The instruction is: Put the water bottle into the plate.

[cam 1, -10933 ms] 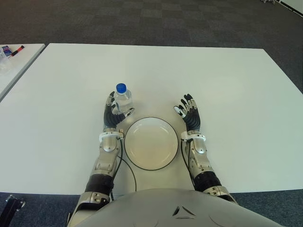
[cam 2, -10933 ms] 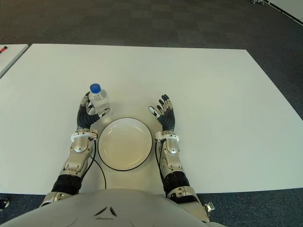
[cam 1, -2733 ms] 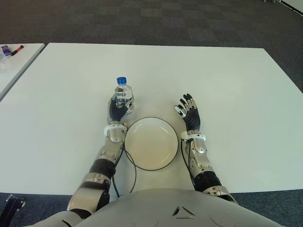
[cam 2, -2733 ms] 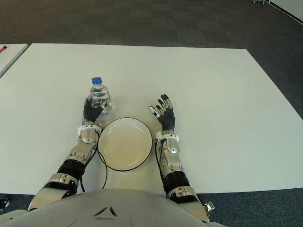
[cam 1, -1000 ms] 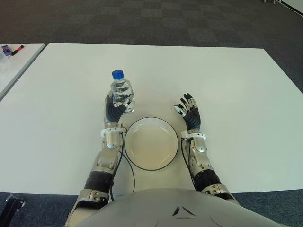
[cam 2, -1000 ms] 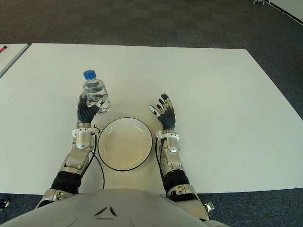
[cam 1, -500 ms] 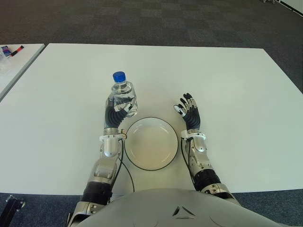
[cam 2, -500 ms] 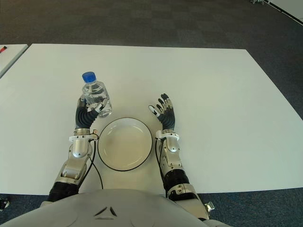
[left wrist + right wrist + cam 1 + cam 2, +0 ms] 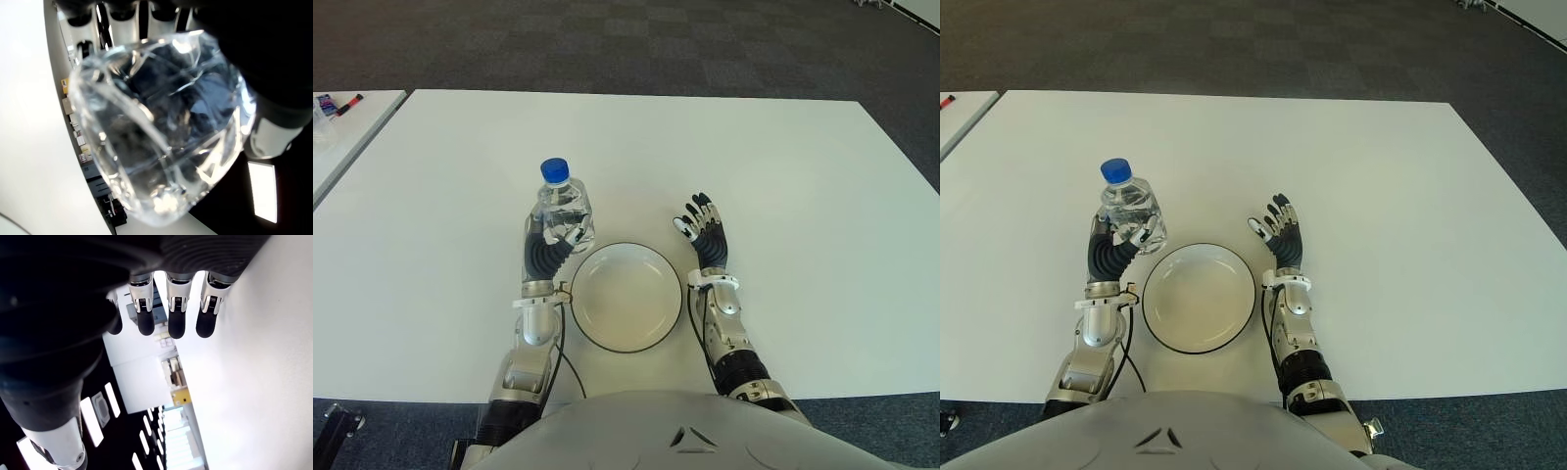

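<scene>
The left robot hand grips the clear water bottle, lifted off the desk; the white plate lies just to its right. Carry step: next, swing rightward and lower. The right robot hand shows open-fingered beside the plate.

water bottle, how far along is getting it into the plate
Done: the left hand has grasped the water bottle. In hand: it holds the bottle upright, left of the plate. Left: carrying it over and setting it in the empty plate. The right hand shows open, right of the plate.
</scene>
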Controlling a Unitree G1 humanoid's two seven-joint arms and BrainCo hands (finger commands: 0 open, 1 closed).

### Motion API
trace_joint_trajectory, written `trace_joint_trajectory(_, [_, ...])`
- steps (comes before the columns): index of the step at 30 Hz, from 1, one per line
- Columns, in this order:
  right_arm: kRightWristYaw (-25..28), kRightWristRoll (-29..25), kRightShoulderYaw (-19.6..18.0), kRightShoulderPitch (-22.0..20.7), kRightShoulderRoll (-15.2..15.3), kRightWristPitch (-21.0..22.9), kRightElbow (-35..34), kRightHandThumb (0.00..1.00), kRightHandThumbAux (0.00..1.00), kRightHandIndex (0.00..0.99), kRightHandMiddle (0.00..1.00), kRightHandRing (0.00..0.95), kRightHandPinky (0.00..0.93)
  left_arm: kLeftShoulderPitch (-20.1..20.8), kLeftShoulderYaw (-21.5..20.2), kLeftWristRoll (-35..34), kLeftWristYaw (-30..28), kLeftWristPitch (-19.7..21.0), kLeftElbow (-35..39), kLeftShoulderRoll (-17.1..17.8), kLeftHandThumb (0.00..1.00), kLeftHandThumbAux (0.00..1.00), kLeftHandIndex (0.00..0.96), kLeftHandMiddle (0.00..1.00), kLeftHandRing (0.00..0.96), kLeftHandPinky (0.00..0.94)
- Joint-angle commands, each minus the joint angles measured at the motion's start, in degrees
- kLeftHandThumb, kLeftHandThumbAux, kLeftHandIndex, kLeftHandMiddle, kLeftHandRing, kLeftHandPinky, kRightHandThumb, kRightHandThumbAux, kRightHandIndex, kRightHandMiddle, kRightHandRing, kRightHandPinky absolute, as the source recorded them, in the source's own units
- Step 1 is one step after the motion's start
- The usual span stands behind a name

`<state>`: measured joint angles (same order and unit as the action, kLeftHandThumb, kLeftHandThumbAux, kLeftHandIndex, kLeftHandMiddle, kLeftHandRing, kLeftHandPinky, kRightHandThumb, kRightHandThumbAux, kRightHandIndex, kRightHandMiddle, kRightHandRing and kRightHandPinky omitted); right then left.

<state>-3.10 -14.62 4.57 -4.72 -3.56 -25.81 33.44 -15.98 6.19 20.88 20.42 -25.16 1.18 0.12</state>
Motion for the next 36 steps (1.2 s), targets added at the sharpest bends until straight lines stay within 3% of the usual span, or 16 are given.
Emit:
trace_joint_trajectory(1, [-0.57, -0.65, -0.43, 1.36, -8.26, 2.85, 3.56, 0.069, 0.808, 0.104, 0.115, 0.105, 0.145, -1.39, 0.92, 2.27, 1.65, -2.71, 2.61, -0.77, 0.855, 0.666, 0.404, 0.54, 0.873, 0.871])
trace_joint_trajectory(22, [-0.85, 0.26, -0.2, 0.97, -8.08, 3.12, 4.01, 0.071, 0.793, 0.101, 0.113, 0.106, 0.142, -8.65, 3.05, 8.32, 2.26, -2.68, 9.29, -1.4, 0.855, 0.665, 0.405, 0.544, 0.879, 0.877])
trace_joint_trajectory(36, [-1.06, 0.89, -0.1, 0.82, -8.03, 2.67, 4.36, 0.044, 0.818, 0.095, 0.109, 0.101, 0.136, -11.19, 6.2, 8.21, 0.26, -3.14, 10.05, -0.2, 0.855, 0.665, 0.403, 0.542, 0.876, 0.877])
